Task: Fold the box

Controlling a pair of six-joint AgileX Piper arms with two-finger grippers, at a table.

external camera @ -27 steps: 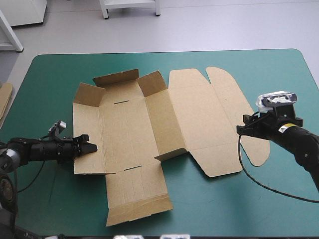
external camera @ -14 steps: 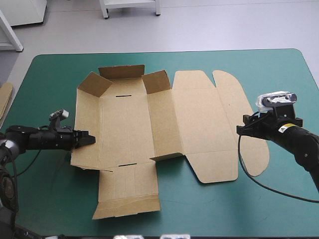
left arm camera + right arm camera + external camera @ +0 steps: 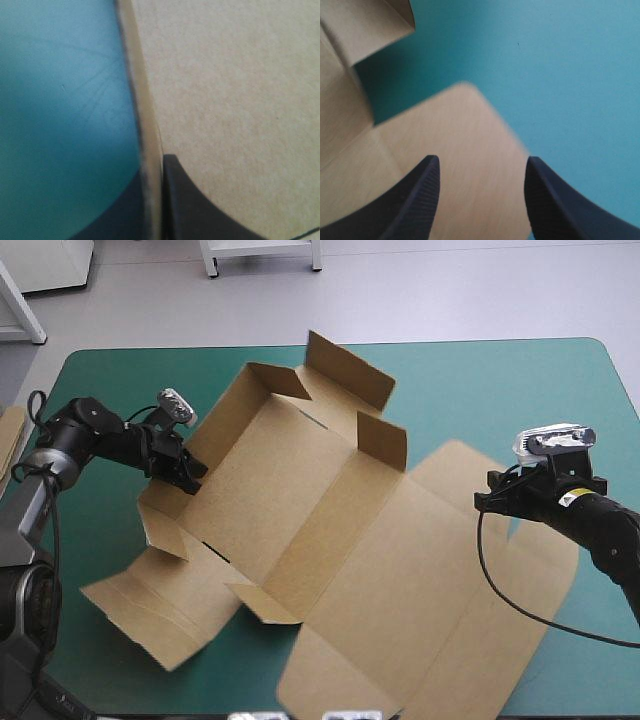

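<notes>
Nearest the robot, the box (image 3: 300, 500), a large cut sheet of brown board, lies skewed across the middle of the table with the teal-green cover (image 3: 520, 380). Its broad lid panel (image 3: 420, 600) is flat and reaches the near edge, and one long end panel (image 3: 150, 610) lies flat at the near left. Farther in, the right gripper (image 3: 482, 195), with two black fin-shaped fingers, hovers over the lid's rounded tab, its fingers spread and holding nothing. Across from it, the left gripper (image 3: 155, 210) pinches the box's left side wall, the board's edge sandwiched between its fingers and raised. Beyond, the far end panel (image 3: 345, 370) and two small corner flaps stand up. A sliver of more brown board (image 3: 10, 435) shows at the table's left edge. I judge the fold barely begun: the walls are only partly raised, nothing is tucked, and both end panels have yet to be rolled over and locked.
</notes>
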